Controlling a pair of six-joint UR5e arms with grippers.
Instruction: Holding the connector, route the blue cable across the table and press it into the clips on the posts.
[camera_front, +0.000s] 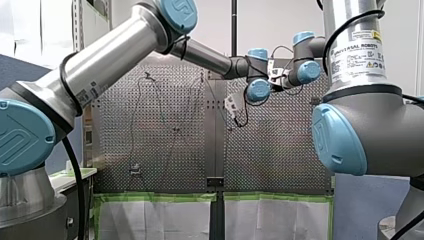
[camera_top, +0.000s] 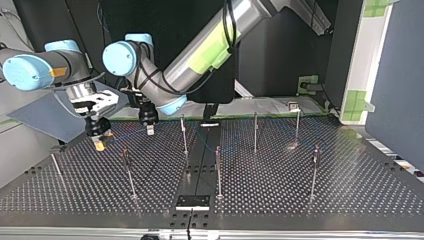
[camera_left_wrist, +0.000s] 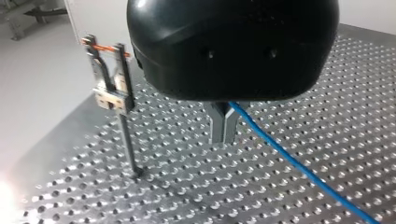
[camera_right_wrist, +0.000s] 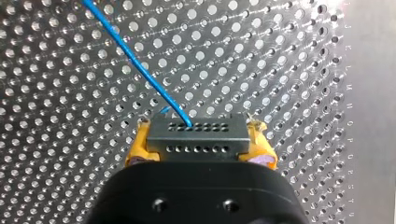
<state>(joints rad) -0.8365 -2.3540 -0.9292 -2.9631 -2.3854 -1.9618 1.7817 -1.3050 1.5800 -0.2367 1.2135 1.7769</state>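
My right gripper (camera_right_wrist: 198, 142) has yellow pads (camera_right_wrist: 139, 145) and is shut on a dark grey connector (camera_right_wrist: 196, 128) with rows of small holes. The blue cable (camera_right_wrist: 140, 65) leaves the connector's top and runs away over the perforated table. My left gripper (camera_left_wrist: 223, 135) hangs just above the table with its metal fingers shut on the blue cable (camera_left_wrist: 299, 168), which trails off to one side. In the top view my right gripper (camera_top: 100, 144) is low at the left and my left gripper (camera_top: 149, 130) is just to its right. A post with a clip (camera_left_wrist: 109, 88) stands beside the left fingers.
Several thin posts rise from the table, such as a post (camera_top: 184, 135), a post (camera_top: 218, 170) and a post (camera_top: 314, 170). A black plate (camera_top: 192, 201) sits at the near edge in the top view. My left arm (camera_front: 200, 55) spans the front view.
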